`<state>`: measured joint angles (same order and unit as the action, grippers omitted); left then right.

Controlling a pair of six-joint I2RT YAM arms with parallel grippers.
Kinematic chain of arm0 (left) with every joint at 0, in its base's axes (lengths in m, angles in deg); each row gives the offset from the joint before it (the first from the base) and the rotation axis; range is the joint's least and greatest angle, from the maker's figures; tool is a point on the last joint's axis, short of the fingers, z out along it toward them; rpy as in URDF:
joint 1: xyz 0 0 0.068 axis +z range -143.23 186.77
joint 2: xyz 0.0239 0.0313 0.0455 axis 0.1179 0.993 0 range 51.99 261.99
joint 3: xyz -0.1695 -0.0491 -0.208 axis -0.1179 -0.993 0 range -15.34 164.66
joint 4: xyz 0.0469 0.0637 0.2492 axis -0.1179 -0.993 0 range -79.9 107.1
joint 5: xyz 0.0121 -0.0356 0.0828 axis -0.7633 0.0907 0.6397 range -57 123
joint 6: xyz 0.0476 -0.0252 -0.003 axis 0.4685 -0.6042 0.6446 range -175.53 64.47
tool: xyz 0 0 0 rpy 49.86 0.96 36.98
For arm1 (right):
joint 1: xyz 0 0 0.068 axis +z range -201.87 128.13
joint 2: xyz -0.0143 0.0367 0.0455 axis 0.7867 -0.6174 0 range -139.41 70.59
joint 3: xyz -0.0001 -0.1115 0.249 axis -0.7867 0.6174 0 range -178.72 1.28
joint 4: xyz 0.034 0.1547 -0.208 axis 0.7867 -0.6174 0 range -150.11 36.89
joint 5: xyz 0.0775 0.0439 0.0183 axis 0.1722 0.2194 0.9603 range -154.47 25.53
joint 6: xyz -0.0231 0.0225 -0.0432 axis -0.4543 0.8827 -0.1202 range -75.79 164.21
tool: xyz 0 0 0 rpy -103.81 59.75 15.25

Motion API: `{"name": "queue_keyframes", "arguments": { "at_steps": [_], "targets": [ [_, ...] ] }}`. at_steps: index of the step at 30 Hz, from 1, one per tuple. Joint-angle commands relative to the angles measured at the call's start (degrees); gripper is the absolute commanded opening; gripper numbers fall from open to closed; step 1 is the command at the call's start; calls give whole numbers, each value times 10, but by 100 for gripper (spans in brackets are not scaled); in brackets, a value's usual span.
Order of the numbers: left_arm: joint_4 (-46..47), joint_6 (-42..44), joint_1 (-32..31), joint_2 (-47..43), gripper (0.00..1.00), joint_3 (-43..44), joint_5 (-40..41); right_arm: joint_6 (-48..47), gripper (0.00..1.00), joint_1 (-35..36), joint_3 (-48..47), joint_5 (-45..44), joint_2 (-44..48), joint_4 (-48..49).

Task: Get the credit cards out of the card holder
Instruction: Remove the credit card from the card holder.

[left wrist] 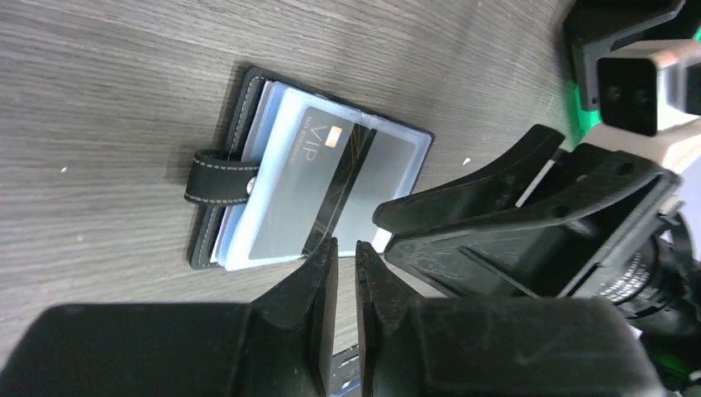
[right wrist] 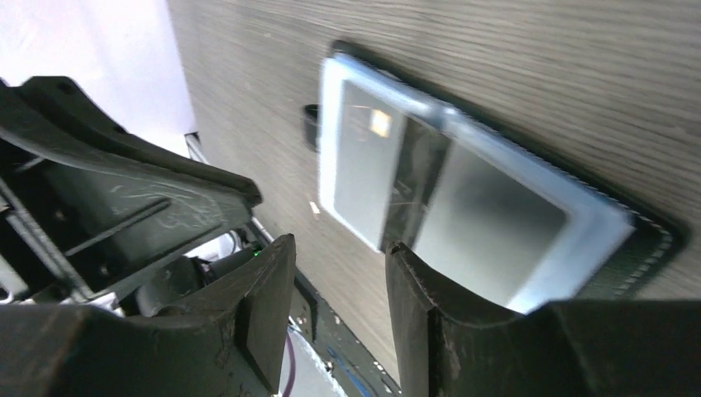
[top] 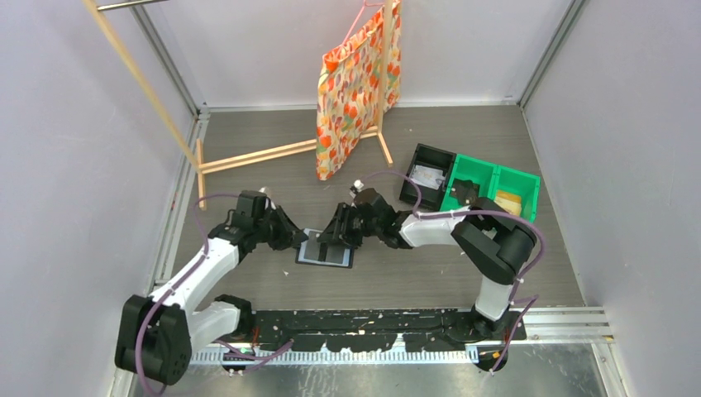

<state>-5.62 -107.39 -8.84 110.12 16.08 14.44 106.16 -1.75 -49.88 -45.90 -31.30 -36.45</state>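
The card holder (top: 325, 252) lies open and flat on the worktop (top: 430, 277), near the front edge and a bit left of the middle. A grey credit card (left wrist: 318, 186) sits on top in a see-through sleeve. Both arms bend low and reach in from each side. The left gripper (left wrist: 346, 248) is open just a crack and holds nothing. The right gripper (right wrist: 340, 248) is about half wide and holds nothing.

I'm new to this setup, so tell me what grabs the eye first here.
An open card holder lies mid-table between the left tool and the right tool, a grey VIP card showing in its clear sleeve. At the back, a bright flowered bag hangs from a wooden rack.
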Motion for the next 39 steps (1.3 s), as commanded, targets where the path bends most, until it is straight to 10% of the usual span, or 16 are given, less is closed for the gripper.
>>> {"name": "queue_keyframes", "arguments": {
  "at_steps": [1,17,39],
  "targets": [
    [101,-23,2,45,15,-21,-46,62,50,-4,32,-3,-21,68],
    [68,42,3,116,38,-13,10,83,50,-5,30,-3,-36,76],
    [136,28,3,135,30,-39,-63,84,50,-5,40,-2,-35,82]
  ]
}}
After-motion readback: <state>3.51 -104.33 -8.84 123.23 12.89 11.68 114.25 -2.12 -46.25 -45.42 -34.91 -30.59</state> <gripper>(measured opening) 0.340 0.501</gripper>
